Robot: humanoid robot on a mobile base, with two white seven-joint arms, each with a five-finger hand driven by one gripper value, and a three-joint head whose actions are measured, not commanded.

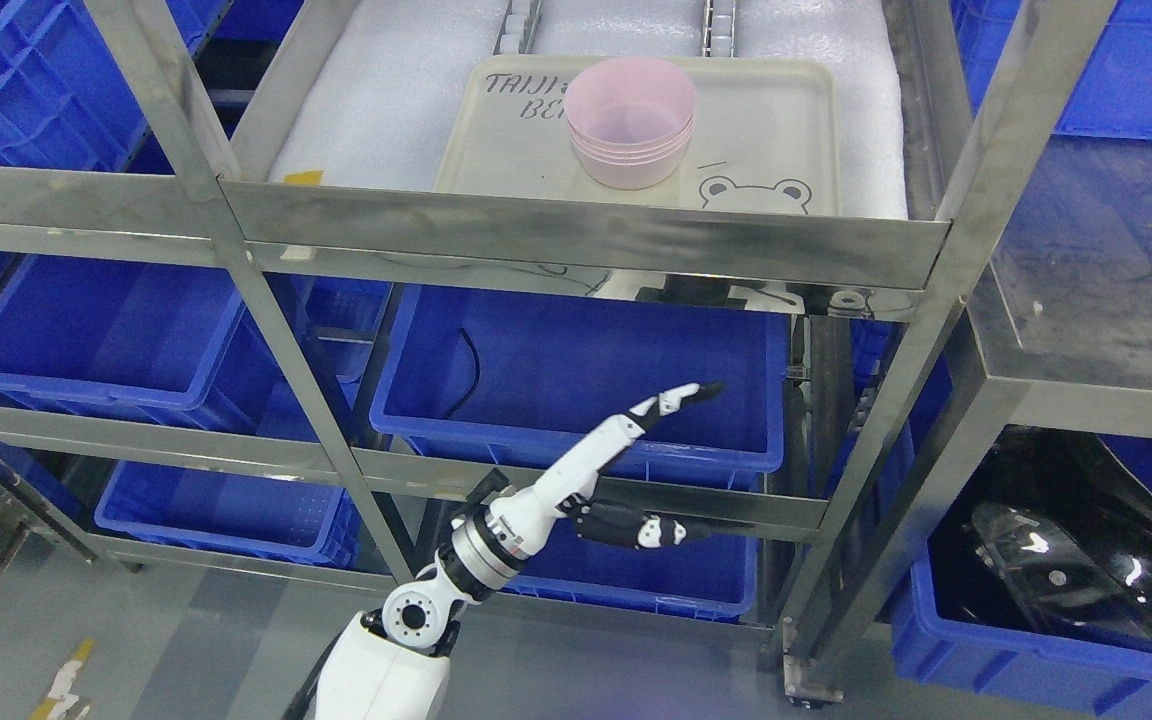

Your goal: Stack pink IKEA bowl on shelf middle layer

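A stack of pink bowls [629,122] stands upright on a cream tray [776,130] on the shelf layer with white foam padding. My left hand [636,455] is well below it, in front of the shelf's lower layer, fingers stretched out and empty. It touches nothing. The arm comes in from the bottom edge, left of the middle.
The steel shelf frame [576,235] has a front rail just below the tray. Blue bins [576,370] fill the lower layers and stand at both sides. A dark shiny object [1066,560] lies in a bin at lower right.
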